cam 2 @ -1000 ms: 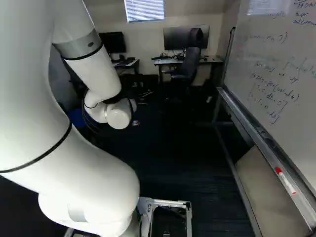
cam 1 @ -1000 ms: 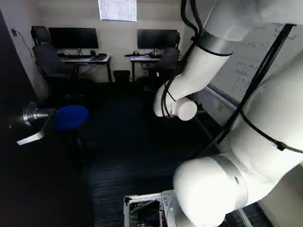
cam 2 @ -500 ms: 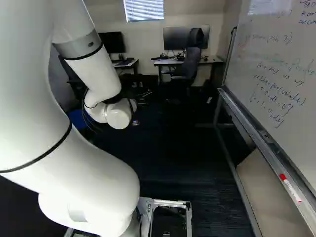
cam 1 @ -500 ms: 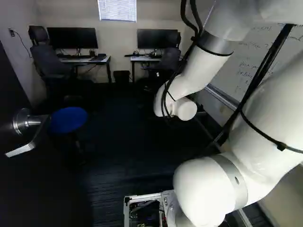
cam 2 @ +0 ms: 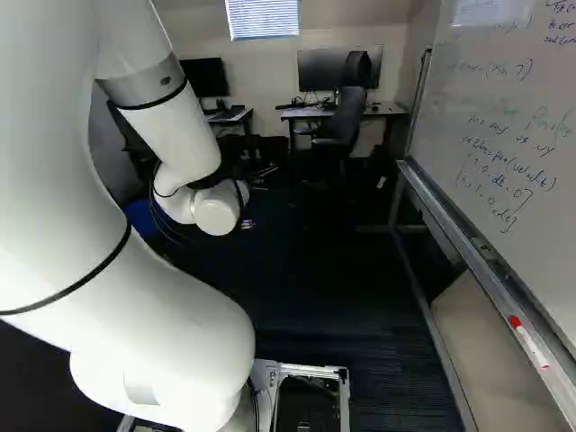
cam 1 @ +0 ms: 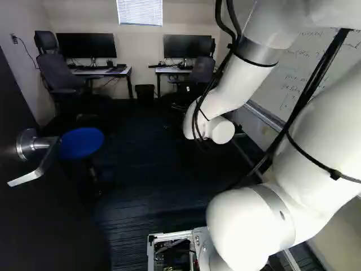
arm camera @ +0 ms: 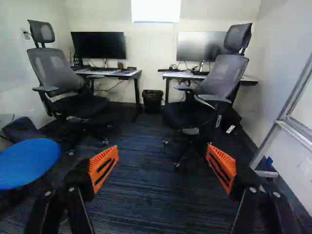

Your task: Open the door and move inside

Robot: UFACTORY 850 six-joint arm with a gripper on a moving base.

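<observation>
Okay, so your door (cam 1: 62, 231) is standing open at the left of the left base view, and its lever handle (cam 1: 28, 177) is sticking out toward the room. Your arm (cam 1: 240, 82) is reaching ahead into the room, and your hand (cam 2: 247, 224) is mostly hiding behind the wrist joint in the right base view. In the wrist view, your hand's (arm camera: 163, 152) two fingers are standing wide apart with nothing pinched between them, so you're not gripping the handle.

Off beside the robot's left finger, a blue stool (arm camera: 29, 163) is sitting low. Ahead, one office chair (arm camera: 63, 70) is standing on the left, and another office chair (arm camera: 222, 75) is standing on the right. Two worktops (arm camera: 114, 73) are holding up monitors (arm camera: 100, 45) behind them, and a black bin (arm camera: 152, 101) is sitting between. A whiteboard (cam 2: 504, 108) is running along the right of the right base view, and a red-capped marker (cam 2: 529, 342) is lying on its ledge (cam 2: 450, 229).
</observation>
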